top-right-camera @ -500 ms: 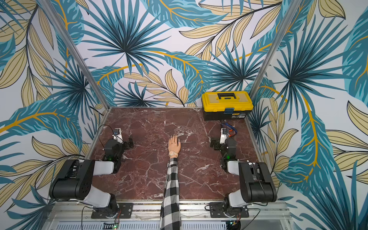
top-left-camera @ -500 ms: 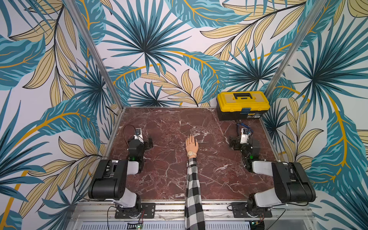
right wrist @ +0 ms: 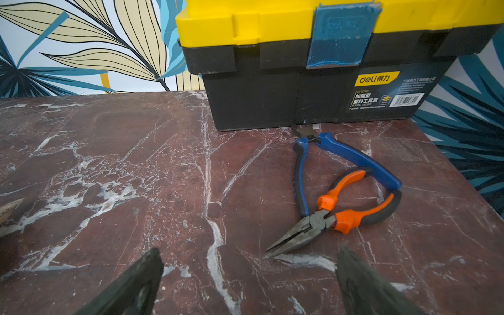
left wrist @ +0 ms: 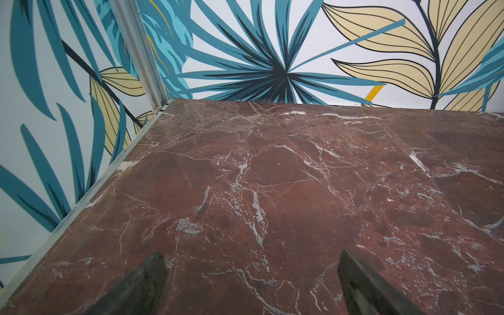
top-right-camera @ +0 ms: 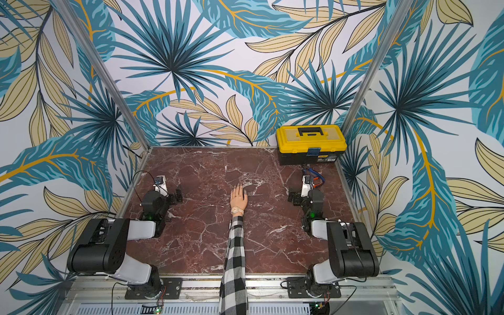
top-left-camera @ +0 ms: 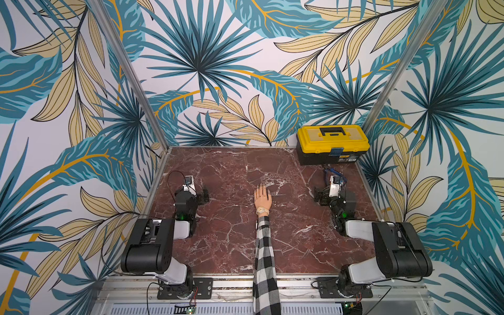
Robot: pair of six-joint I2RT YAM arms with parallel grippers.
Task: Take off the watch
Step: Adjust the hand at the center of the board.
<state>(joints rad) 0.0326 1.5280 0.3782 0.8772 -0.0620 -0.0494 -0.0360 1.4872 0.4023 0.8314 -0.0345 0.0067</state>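
Lying at the dial's centre: the hand (top-left-camera: 262, 197) is resting palm down on the red marble table (top-left-camera: 231, 245), fingers pointing to 12 o'clock. Its arm, in a black-and-white checked sleeve (top-left-camera: 266, 259), is reaching in from 6 o'clock.
Watch: the watch (top-left-camera: 262, 210) is sitting strapped round the wrist, pale round face up, between the hand and the sleeve's cuff, in both top views.
Left pincer: my left pincer (left wrist: 251, 259) is sitting low over the marble at 9 o'clock, well apart from the watch. Its jaws are standing wide apart and I am holding nothing, with only bare stone showing between them in the left wrist view.
Right pincer: my right pincer (right wrist: 249, 253) is sitting at 3 o'clock, also well apart from the watch, jaws spread wide and gripping nothing.
Pliers: two pairs are lying at about 2 o'clock, between my right pincer and the toolbox (right wrist: 300, 81). The orange-handled pliers (right wrist: 354, 215) are pointing their long nose back toward my pincer. The blue-handled pliers (right wrist: 341, 152) are lying with their head at the toolbox's foot, and the two pairs' handles are touching.
Toolbox: black with a yellow lid, it is standing at 1 o'clock against the far leaf-print wall (top-left-camera: 204, 68), lid shut and blue latch down.
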